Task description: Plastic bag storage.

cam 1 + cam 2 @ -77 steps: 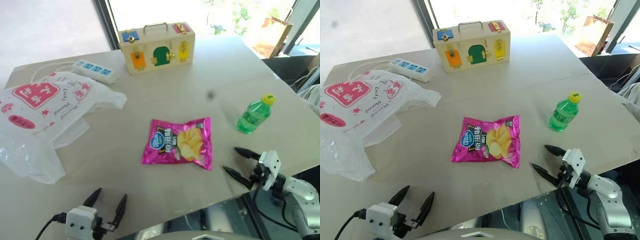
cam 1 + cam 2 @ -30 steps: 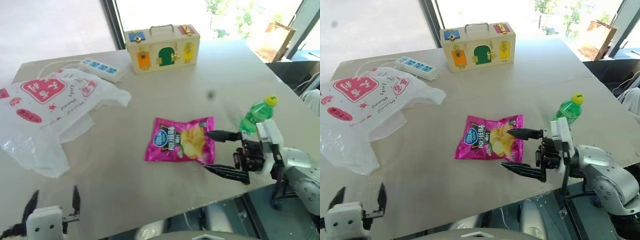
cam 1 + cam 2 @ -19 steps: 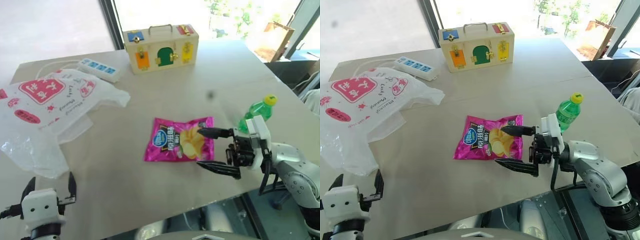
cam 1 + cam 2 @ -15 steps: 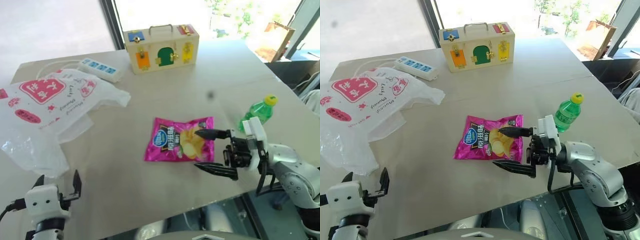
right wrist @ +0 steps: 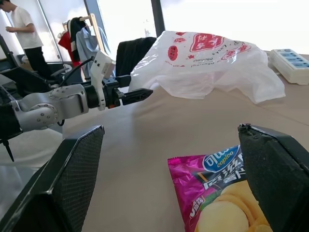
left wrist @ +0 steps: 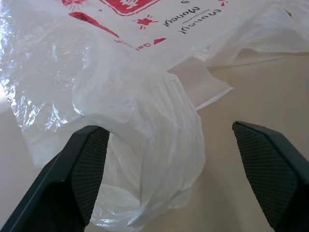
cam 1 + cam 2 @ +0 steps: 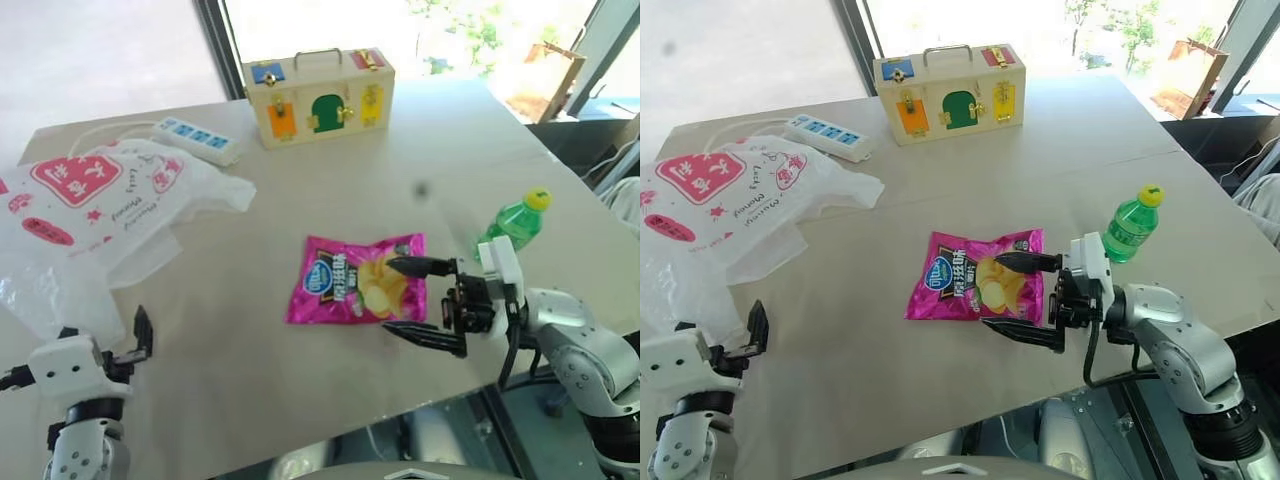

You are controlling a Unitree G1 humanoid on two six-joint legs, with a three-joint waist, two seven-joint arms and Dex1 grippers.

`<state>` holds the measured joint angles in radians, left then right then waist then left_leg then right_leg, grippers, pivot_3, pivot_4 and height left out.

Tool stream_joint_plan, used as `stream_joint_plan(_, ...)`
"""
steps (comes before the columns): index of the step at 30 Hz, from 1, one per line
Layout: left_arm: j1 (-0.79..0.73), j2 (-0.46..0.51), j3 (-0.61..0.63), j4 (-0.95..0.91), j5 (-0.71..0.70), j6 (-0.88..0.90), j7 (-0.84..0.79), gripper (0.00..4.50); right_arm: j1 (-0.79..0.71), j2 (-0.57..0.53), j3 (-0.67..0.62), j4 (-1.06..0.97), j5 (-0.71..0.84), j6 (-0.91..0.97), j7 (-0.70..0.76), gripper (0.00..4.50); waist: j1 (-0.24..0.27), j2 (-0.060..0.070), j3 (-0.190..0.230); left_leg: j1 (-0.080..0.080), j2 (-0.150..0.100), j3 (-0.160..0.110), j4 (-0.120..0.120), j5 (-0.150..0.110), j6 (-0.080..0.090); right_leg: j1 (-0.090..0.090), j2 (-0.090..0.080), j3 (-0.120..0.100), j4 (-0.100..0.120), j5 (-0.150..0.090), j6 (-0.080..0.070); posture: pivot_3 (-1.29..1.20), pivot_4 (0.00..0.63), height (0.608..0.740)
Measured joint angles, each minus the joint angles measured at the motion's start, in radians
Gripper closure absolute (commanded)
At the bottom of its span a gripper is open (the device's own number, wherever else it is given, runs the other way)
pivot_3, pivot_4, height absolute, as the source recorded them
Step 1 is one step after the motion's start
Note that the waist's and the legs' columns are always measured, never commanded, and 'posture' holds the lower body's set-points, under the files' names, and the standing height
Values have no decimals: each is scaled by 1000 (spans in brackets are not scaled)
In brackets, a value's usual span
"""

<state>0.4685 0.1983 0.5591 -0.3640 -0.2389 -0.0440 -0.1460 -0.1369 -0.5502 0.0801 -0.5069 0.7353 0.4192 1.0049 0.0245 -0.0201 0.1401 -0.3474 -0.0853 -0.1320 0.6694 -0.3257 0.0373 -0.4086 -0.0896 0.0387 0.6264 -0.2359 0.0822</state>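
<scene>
Magenta chips packet [image 7: 360, 279] (beside bottle [image 7: 515, 225])

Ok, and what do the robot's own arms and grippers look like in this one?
Both arms are silver-grey metal segments with black cables along them. Each ends in a white boxy wrist block carrying two long, tapered black fingers; the wrist views show their inner faces cross-hatched. See the left gripper and the right gripper.
</scene>
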Motion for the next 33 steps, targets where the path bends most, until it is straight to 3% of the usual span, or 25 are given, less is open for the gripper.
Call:
stream_joint_plan(6,-30,-3,31,12,-2,39,50,218,1,8,1,8,-21,-17,12,7,-7,0,0,0,0,0,0,0,0,0,0,0,0,0,0,0,150,740)
stream_joint_plan(7,-30,-4,31,11,-2,40,52,447,1,8,1,10,-23,-18,14,0,-9,0,0,0,0,0,0,0,0,0,0,0,0,0,0,0,150,740)
stream_joint_plan(10,-28,-7,30,7,0,39,54,1410,5,9,1,14,-27,-28,16,0,-10,0,0,0,0,0,0,0,0,0,0,0,0,0,0,0,150,740)
stream_joint_plan(17,-27,-13,29,1,-1,40,62,4464,7,12,2,15,-41,-35,15,0,-10,0,0,0,0,0,0,0,0,0,0,0,0,0,0,0,150,740)
stream_joint_plan(27,-125,9,-55,-34,-104,114,-14,4464,-50,50,-25,130,-110,3,-143,0,-11,0,0,0,0,0,0,0,0,-1,0,1,1,0,0,0,150,740)
stream_joint_plan(33,-188,14,-146,-97,-280,207,-114,4464,-109,43,-105,191,-107,147,-302,0,-14,1,0,0,0,0,-1,0,-1,-3,1,1,1,0,0,0,150,740)
